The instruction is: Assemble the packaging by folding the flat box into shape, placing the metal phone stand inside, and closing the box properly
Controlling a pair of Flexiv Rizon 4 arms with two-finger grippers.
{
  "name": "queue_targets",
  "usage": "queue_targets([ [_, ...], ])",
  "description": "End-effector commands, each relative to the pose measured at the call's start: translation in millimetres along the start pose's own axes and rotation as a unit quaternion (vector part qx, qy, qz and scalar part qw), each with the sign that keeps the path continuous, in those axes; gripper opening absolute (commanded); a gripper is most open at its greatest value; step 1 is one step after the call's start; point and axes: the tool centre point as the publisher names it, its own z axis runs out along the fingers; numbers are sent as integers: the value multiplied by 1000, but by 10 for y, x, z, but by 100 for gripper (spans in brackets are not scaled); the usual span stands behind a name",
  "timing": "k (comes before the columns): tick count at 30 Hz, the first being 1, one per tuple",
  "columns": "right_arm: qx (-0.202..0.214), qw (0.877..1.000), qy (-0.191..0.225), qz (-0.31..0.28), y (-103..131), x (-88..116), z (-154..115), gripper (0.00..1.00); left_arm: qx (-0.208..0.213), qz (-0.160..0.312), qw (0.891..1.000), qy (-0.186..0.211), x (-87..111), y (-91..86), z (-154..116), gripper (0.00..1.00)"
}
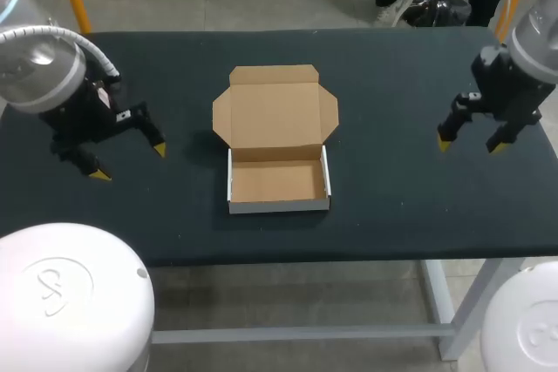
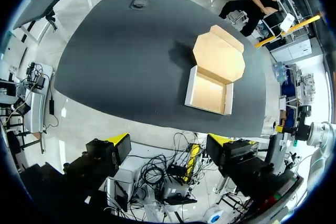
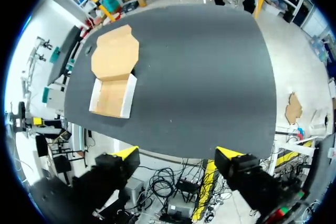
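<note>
The left arm (image 1: 39, 63) comes in over the tabletop's (image 1: 392, 84) left edge, and most of its body is cut off at the picture's edge. Its pincer (image 1: 131, 161) hangs above the cloth near that edge, with the 2 yellow-tipped fingers angled down and toward the near edge. They stand wide apart and hold nothing. The right arm (image 1: 532, 50) reaches in at the far right corner and is also cut off above the wrist. Its pincer (image 1: 471, 145) is poised near the right edge, fingers pointing down, spread and empty.

The box (image 1: 277, 137) sits in the middle of the tabletop, well apart from both pincers. It is already folded into a shallow tray with white outer walls and a brown inside. Its lid lies open and flat toward the far edge, with the side flaps spread. The tray holds nothing.

In the left wrist view the box (image 2: 215, 74) lies ahead of the open pincer (image 2: 169, 142). The metal phone stand (image 2: 139, 2) shows only as a small grey shape near the far left corner, too small to make out in detail. The head view does not show it, as the left arm covers that corner. In the right wrist view the box (image 3: 112, 74) lies ahead of the pincer (image 3: 176, 156) and off toward the tabletop's left edge.
</note>
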Motion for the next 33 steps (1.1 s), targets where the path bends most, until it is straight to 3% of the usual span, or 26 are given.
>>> queue_targets([
  [1, 4, 1000, -1, 0, 20, 1, -10, 100, 7, -1, 1000, -1, -5, -7, 29, 100],
  [13, 4, 1000, -1, 0, 20, 1, -10, 100, 25, -2, 1000, -18, -83, -261, 333, 100],
  [33, 4, 1000, -1, 0, 20, 1, -10, 100, 26, 27, 998, -46, -462, -831, 938, 100],
])
